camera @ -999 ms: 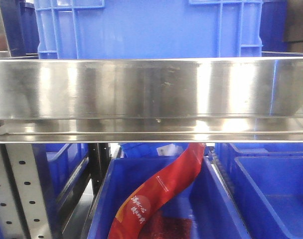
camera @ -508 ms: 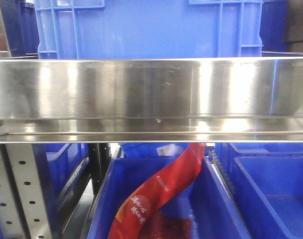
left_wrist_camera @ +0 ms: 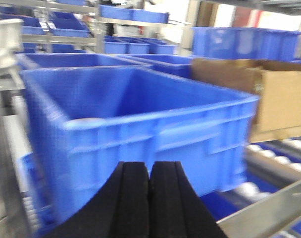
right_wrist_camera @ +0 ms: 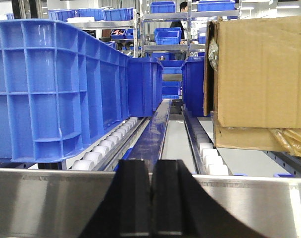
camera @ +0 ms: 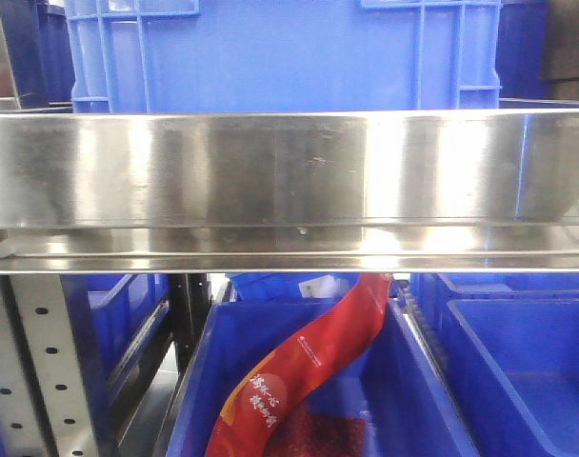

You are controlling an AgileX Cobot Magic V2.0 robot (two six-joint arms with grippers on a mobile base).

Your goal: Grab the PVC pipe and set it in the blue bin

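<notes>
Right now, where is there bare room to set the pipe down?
The blue bin ahead of the left tool looks bare inside. The lane between the roller tracks is clear. The lower bin holds a red bag. No pipe is visible.

The blue bin (left_wrist_camera: 140, 124) stands upright straight ahead of the left hand (left_wrist_camera: 149, 171), its near wall rising just beyond and above the fingertips. It is a deep, rectangular plastic crate, open at the top, with a thick rim and ribbed outer walls. One corner points away to the hand's right. The inner walls that show are plain blue. The view is blurred, and a pale patch at the near-left rim cannot be made out.
</notes>
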